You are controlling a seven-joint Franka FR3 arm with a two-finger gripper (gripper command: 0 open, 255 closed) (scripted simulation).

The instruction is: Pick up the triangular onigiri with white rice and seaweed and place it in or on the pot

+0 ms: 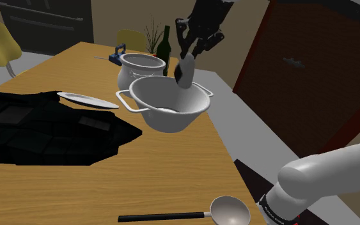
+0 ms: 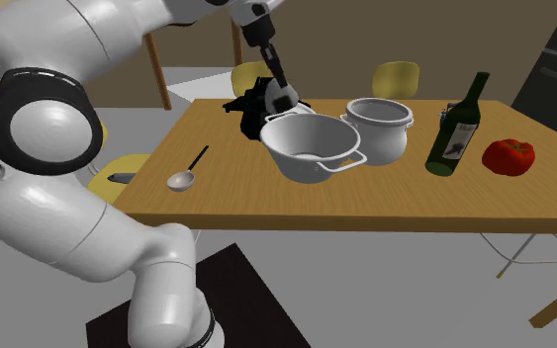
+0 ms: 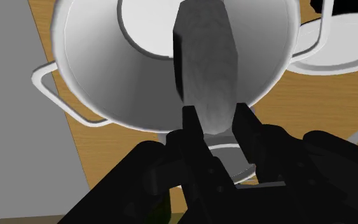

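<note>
The onigiri (image 1: pixel 185 71) is a grey-white wedge with a dark band, hanging from my gripper (image 1: pixel 189 56), which is shut on its upper end. It hangs just over the rim of the wide white two-handled pot (image 1: pixel 148 90) on the wooden table. In the wrist view the onigiri (image 3: pixel 203 70) sits clasped between my fingers (image 3: pixel 192 124), with the pot's (image 3: pixel 107 76) open inside right below it. From the second exterior view, the gripper (image 2: pixel 278 94) holds the onigiri (image 2: pixel 282 102) above the pot's (image 2: pixel 311 163) far rim.
A second, taller white pot (image 1: pixel 139 66) stands behind the wide one, next to a dark wine bottle (image 1: pixel 165 42). A white plate (image 1: pixel 87 100) lies beside a black shape (image 1: pixel 38 131). A ladle (image 1: pixel 228 209) lies near the table's front edge. A red pepper (image 2: pixel 509 155) rests past the bottle.
</note>
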